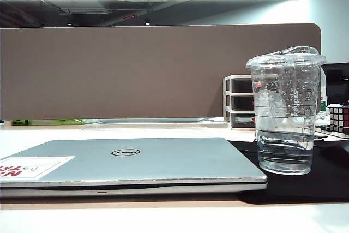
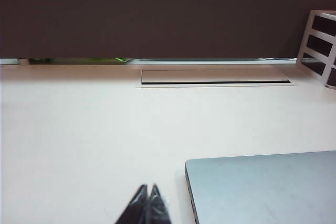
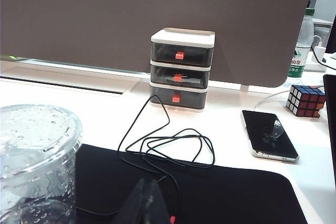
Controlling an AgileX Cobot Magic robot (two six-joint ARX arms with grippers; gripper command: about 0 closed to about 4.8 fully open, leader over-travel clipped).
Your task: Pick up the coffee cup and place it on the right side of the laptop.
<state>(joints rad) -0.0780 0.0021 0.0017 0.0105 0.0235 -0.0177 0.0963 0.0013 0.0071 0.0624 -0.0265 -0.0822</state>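
Observation:
The coffee cup (image 1: 286, 110), tall clear plastic with a crinkled lid, stands upright on a black mat (image 1: 305, 181) just right of the closed silver laptop (image 1: 142, 162); a little clear liquid sits in its bottom. In the right wrist view the coffee cup (image 3: 34, 161) rises close beside my right gripper (image 3: 149, 184), whose fingers meet with nothing between them. My left gripper (image 2: 147, 188) is shut and empty over the bare white table, beside the laptop's corner (image 2: 262, 187). Neither gripper shows in the exterior view.
A small three-drawer organiser (image 3: 181, 69) stands at the brown partition. A tangled black cable (image 3: 168, 148) lies on the mat's edge, a phone (image 3: 269, 135) and a Rubik's cube (image 3: 305, 100) on the table beyond, with a water bottle (image 3: 303, 40) behind.

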